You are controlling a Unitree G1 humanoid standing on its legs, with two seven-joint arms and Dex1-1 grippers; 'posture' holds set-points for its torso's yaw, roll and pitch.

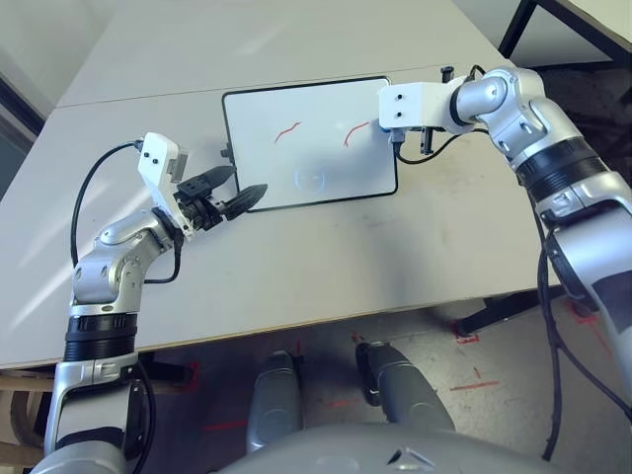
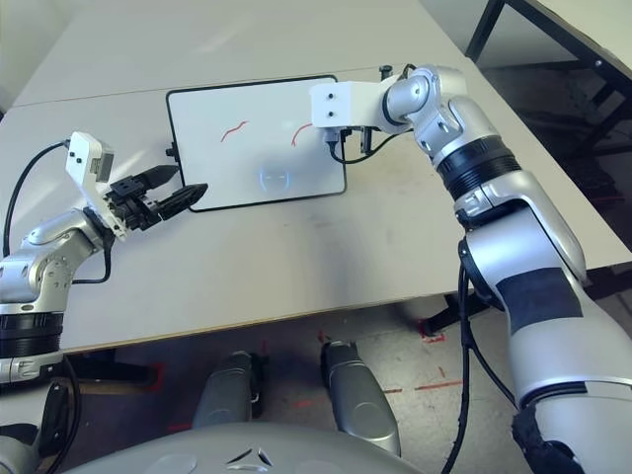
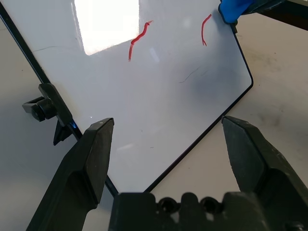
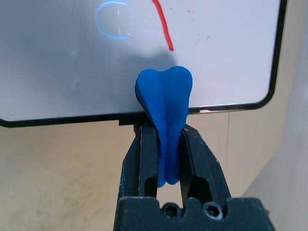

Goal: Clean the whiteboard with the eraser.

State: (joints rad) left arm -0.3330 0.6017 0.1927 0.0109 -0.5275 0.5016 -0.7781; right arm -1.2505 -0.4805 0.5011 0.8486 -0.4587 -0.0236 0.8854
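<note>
The whiteboard point(image 1: 306, 158) lies flat on the table, with two red squiggles point(image 1: 286, 130) in its upper half. My right gripper point(image 4: 166, 132) is shut on the blue eraser point(image 4: 164, 94), which stands at the board's right edge beside one squiggle point(image 4: 163, 24). In the left wrist view the eraser point(image 3: 235, 9) shows at the board's right edge. My left gripper point(image 1: 247, 183) hovers open over the board's lower left corner, with nothing between its fingers point(image 3: 96, 149).
A black knob point(image 1: 226, 153) sticks out from the board's left edge. The grey table point(image 1: 326, 267) has a seam running across behind the board. Black table legs point(image 1: 518, 25) and a dark floor lie at the far right.
</note>
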